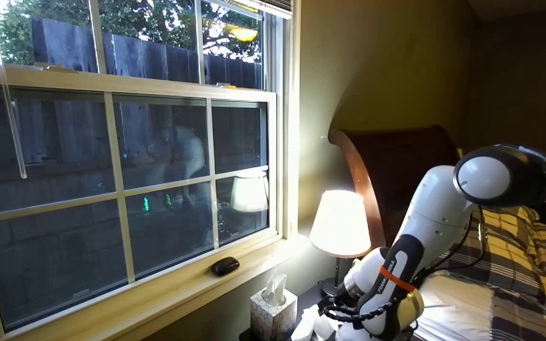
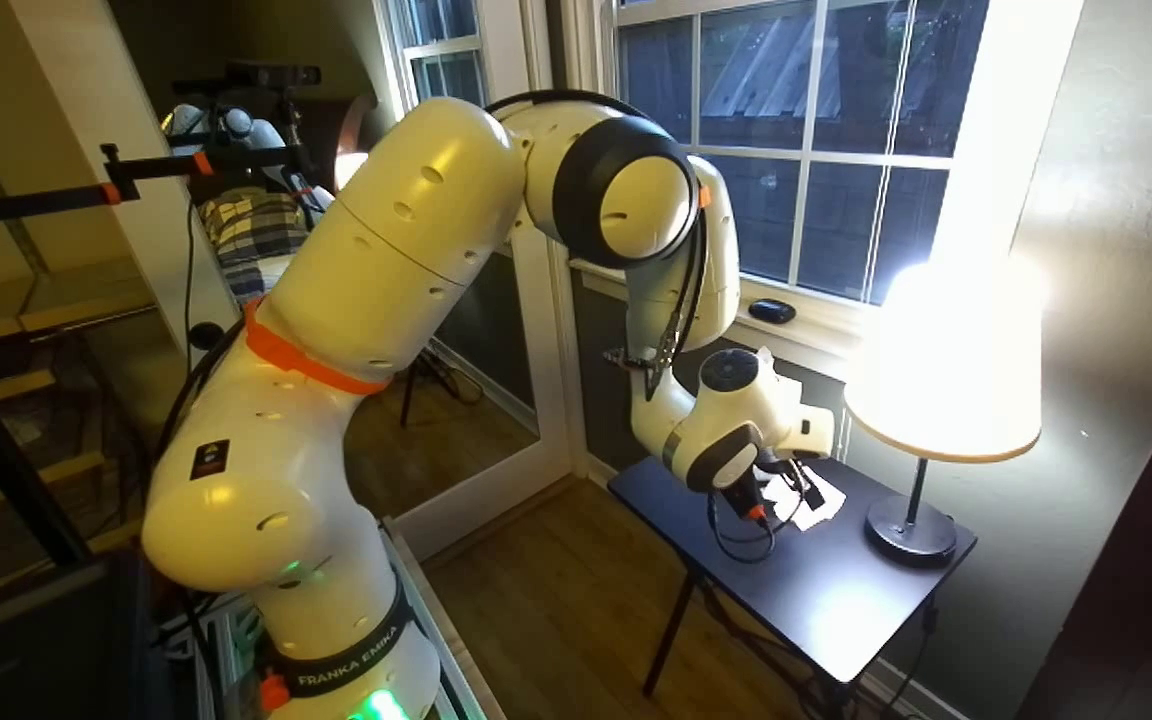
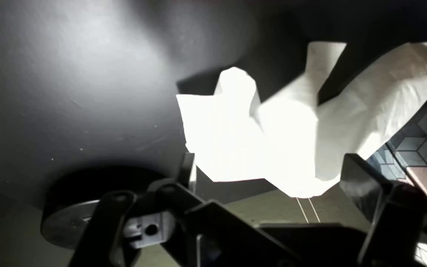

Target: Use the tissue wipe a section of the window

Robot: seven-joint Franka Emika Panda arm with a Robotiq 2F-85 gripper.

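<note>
The tissue (image 3: 232, 141) is a crumpled white sheet lying on the dark table, seen in the wrist view. It also shows beside my gripper in both exterior views (image 1: 318, 327) (image 2: 820, 502). My gripper (image 3: 272, 170) is open, its two fingers wide apart with the tissue's near edge showing between them. In an exterior view the gripper (image 2: 784, 492) points down, low over the table at the tissue; contact cannot be told. The window (image 1: 64, 142) has white bars and dark lower panes. It stands behind the table and also shows in an exterior view (image 2: 801, 157).
A tissue carton (image 1: 273, 318) stands at the table's window side. A lit lamp (image 1: 341, 226) stands on the table (image 2: 816, 610); its round base (image 3: 67, 222) is close to my left finger in the wrist view. A black object (image 1: 225, 266) lies on the sill (image 1: 159, 303).
</note>
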